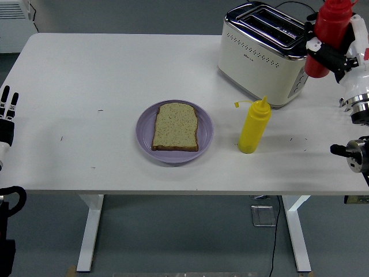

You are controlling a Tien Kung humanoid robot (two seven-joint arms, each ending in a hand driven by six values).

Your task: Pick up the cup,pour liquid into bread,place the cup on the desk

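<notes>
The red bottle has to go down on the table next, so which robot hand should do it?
The right hand: it already grips the red bottle upright beside the toaster. The left hand rests far off at the table's left edge.

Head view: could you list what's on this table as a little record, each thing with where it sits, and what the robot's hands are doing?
Table: white table
Plate: round purple plate, centre, holding a slice of brown bread
Yellow bottle: yellow plastic squeeze bottle, upright, right of plate
Toaster: cream and chrome toaster, far right
Red bottle: red plastic squeeze bottle, upright, gripped beside toaster
Right hand: closed around red bottle
Left hand: at left edge, holding nothing
</notes>
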